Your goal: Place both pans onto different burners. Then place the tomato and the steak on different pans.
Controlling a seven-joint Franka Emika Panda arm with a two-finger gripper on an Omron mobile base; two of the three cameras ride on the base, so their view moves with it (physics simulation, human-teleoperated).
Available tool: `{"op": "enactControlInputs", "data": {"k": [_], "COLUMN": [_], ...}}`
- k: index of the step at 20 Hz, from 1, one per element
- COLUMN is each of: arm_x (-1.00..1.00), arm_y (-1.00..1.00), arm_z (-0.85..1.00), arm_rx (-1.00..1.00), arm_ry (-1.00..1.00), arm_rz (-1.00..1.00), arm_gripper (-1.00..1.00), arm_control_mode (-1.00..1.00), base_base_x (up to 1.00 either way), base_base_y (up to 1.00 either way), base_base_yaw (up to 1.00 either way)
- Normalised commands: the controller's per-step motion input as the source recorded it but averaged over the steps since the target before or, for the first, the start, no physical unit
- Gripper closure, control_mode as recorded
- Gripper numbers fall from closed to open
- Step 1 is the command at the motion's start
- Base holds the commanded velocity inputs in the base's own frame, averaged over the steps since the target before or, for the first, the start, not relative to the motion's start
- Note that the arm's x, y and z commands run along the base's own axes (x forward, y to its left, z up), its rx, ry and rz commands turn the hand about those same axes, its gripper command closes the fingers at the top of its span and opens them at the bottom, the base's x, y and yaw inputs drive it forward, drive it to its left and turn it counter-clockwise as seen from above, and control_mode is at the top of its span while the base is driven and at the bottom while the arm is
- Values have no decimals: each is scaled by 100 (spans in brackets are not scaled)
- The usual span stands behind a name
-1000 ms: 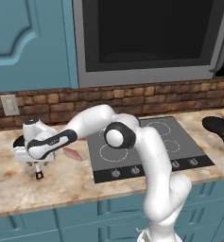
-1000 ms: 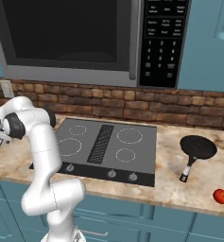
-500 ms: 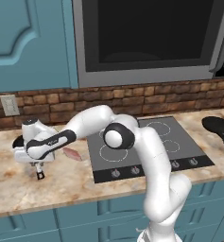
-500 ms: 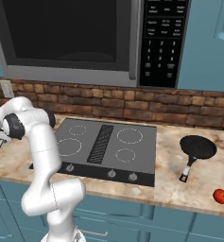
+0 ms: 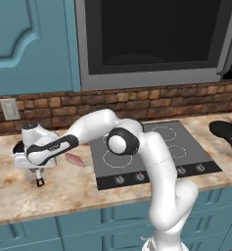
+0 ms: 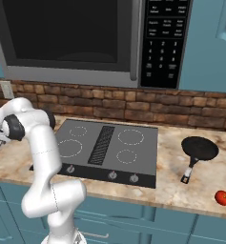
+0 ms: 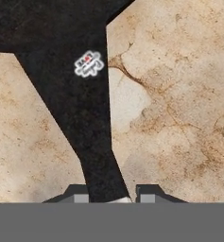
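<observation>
Marbled beige counter (image 5: 63, 191), left of dark cooktop (image 5: 186, 152). Found gripper (image 7: 111, 194) there, pointed straight down and clenched on the narrow end of the handle (image 7: 92, 118) of left pan (image 7: 47, 23): one tip pressed to it, the other all but touching; judged a grip. Pan bowl lay beyond the tips, up-frame in the hand view. Handle's long axis ran from bowl straight back between the tips, widening toward the bowl. From the left base camera, showed only a dark rim behind the white hand. Nearest burner ring (image 5: 111, 158) lay to the robot's right of the grip, with steak (image 5: 74, 160) between, just beside the hand. Judged the coming carry a rightward sweep, lifted clear of steak. Second pan (image 6: 199, 147) and tomato (image 6: 222, 198) rested well apart, at the counter's far right.
</observation>
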Motion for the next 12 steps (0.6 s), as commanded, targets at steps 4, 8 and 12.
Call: {"op": "enactControlInputs", "data": {"k": [4, 8, 12], "arm_x": [-28, -38, -31], "arm_y": [-17, -31, -39], "arm_z": [11, 17, 12], "arm_rx": [0, 1, 3], "arm_ry": [0, -4, -3], "arm_rz": [0, 0, 0], "arm_gripper": [100, 100, 100], "arm_control_mode": [-100, -100, -100], "base_base_x": [0, 0, 0], "base_base_y": [0, 0, 0], "base_base_yaw": [0, 0, 0]}}
